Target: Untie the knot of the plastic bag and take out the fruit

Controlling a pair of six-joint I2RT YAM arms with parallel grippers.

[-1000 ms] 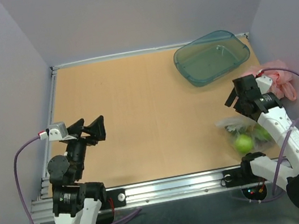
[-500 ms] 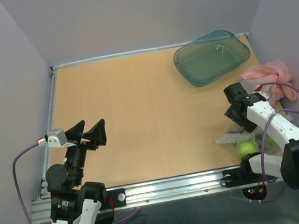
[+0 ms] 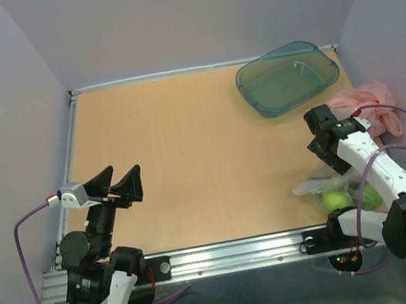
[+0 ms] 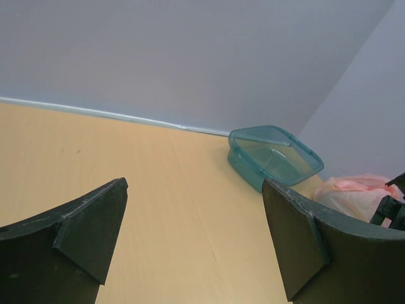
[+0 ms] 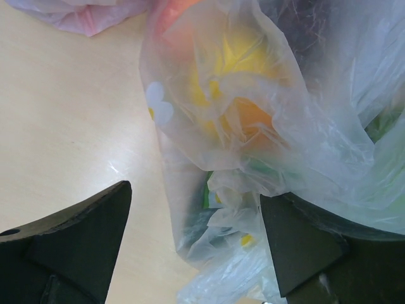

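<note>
The transparent plastic bag lies near the table's front right edge, with a green fruit showing through it. In the right wrist view the bag fills the middle and right of the frame. An orange-yellow fruit shows inside it, and crumpled folds of plastic lie lower down. My right gripper points down at the bag. It is open, with the bag's bunched plastic between the jaws and not pinched. My left gripper is open and empty, raised over the table's left side. It faces bare table.
The teal tray sits at the back right and also shows in the left wrist view. A pink plastic bag lies against the right wall, just behind my right arm. It also shows in both wrist views.
My right arm has folded in and swung its gripper down over the transparent bag, which shifted slightly. My left gripper has drawn back a little toward the near edge, still open.
</note>
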